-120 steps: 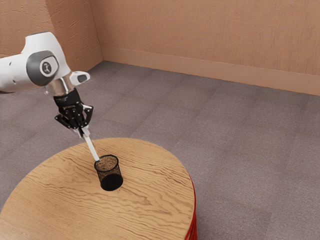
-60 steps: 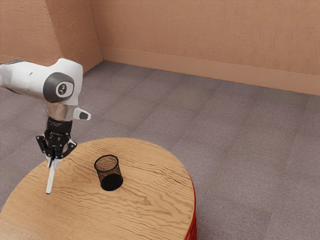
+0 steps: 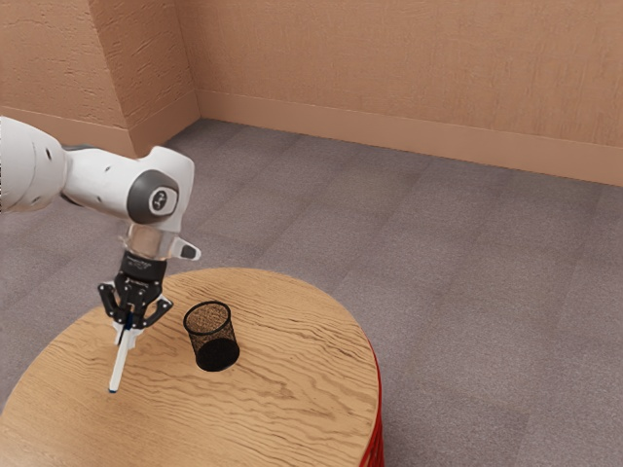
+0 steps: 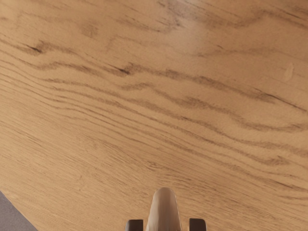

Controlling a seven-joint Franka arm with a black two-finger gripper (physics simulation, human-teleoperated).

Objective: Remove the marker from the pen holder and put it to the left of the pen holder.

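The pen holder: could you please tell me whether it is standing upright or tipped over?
Upright: in the exterior view, the pen holder rests on its dark base, rim facing up.

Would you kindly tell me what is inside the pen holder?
No pen or marker shows in the pen holder; its mesh wall is visible inside the rim. Its dark lower part could hide something lying on the bottom.

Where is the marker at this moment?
In the exterior view, the fingers hold the marker over the table, to that view's left of the pen holder.
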